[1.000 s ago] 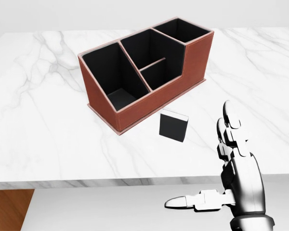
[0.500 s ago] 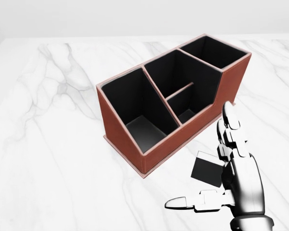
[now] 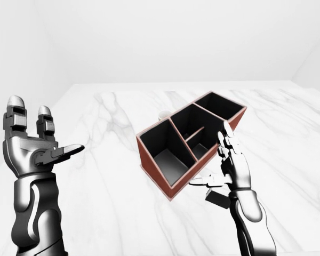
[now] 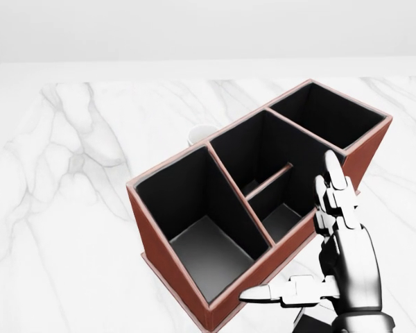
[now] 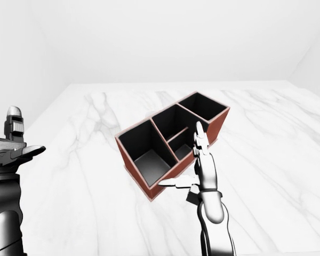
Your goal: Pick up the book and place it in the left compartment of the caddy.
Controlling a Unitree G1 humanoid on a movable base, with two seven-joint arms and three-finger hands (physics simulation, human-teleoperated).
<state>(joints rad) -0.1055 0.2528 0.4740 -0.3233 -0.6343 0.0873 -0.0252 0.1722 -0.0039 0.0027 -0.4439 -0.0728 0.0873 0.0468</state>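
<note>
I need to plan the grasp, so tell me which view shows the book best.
The left-eye view: the book shows as a dark block beside the caddy, just under the open right hand. The right-eye view shows only a sliver of it behind that hand. In the head view the hand hides nearly all of it.

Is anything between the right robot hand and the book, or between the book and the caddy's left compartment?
Nothing visible. The open right robot hand hangs over the book, which lies on the table beside the caddy. The left compartment is open-topped and holds nothing; only its low wall must be cleared.
</note>
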